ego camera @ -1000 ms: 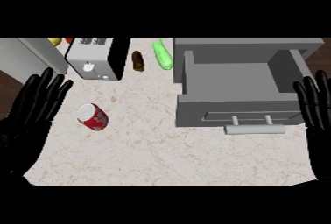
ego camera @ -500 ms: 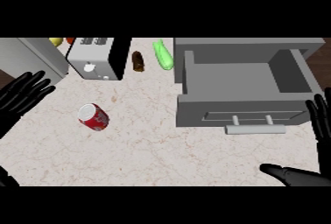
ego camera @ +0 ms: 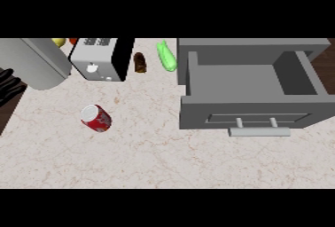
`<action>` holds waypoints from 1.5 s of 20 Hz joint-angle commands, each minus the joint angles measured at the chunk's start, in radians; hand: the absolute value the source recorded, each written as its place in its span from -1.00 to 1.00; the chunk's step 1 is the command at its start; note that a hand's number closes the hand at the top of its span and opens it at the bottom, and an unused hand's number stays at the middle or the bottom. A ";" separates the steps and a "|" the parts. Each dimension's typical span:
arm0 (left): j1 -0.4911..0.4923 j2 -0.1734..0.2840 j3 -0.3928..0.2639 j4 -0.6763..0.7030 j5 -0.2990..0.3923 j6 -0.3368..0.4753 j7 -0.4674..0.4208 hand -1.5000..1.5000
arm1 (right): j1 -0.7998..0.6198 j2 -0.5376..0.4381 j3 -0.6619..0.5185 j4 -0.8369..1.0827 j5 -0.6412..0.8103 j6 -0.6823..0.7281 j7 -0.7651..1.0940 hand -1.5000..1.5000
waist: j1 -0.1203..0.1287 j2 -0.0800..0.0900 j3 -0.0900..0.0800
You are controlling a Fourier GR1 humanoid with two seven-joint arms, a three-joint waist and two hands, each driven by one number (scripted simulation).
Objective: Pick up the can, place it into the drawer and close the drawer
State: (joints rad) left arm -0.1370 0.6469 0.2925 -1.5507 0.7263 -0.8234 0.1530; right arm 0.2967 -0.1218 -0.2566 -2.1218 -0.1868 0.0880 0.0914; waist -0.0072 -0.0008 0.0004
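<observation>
Still untouched, the red can [ego camera: 96, 118] stands upright on the counter [ego camera: 150, 155], left of the open drawer [ego camera: 252, 86]. Only the left hand [ego camera: 9, 84] shows — seemingly uncurled, empty. Reaching and grasping comes next.

Red can [ego camera: 96, 118] upright on the counter [ego camera: 144, 155], well left of open drawer [ego camera: 252, 86].

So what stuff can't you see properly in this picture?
- Left hand: head view, mostly cut off by the left edge; its fingers can't be judged.
- Right hand: not in view at all.
- Yellow and red things behind the toaster: cut by the top edge, unidentifiable.
- Can label: too small to read.
</observation>
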 commanded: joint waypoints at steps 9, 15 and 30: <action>-0.064 0.043 -0.018 0.103 0.272 0.091 0.227 -1.00 | 0.042 -0.014 -0.093 -0.020 -0.090 0.092 0.015 -1.00 | 0.000 0.000 0.000; -0.069 -0.005 -0.054 0.096 0.283 0.125 0.286 -1.00 | 0.097 -0.038 -0.181 -0.029 -0.159 0.174 -0.004 -1.00 | 0.002 -0.001 0.000; -0.132 -0.211 -0.125 0.211 -0.043 0.144 0.169 -1.00 | 0.140 0.039 -0.274 0.008 -0.170 0.291 -0.066 -1.00 | -0.001 0.001 0.000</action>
State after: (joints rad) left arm -0.2800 0.4925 0.1876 -1.3457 0.7894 -0.6821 0.3761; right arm 0.4333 -0.1123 -0.5161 -2.1592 -0.3883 0.3431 0.0806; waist -0.0095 -0.0004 -0.0003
